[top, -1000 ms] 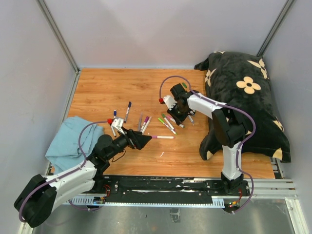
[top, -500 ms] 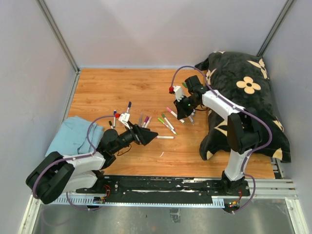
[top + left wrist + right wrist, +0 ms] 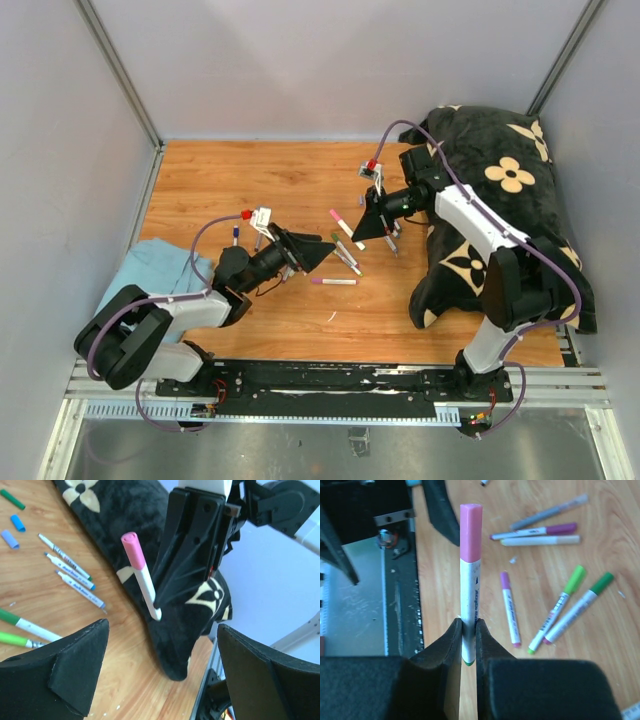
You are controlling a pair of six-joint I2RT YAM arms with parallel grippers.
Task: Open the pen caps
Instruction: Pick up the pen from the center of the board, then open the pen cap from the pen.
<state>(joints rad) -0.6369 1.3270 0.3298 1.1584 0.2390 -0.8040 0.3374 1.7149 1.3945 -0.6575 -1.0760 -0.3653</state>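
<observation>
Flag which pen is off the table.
The pink-capped pen, clamped by its tail end in the right gripper, cap on. The other pens all lie flat on the table.

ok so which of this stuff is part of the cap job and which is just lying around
Job: pink-capped pen, clamped in the right hand; open left hand facing it; capped pens on the table; loose blue cap.
Lying about: black flowered pillow; blue cloth.
</observation>
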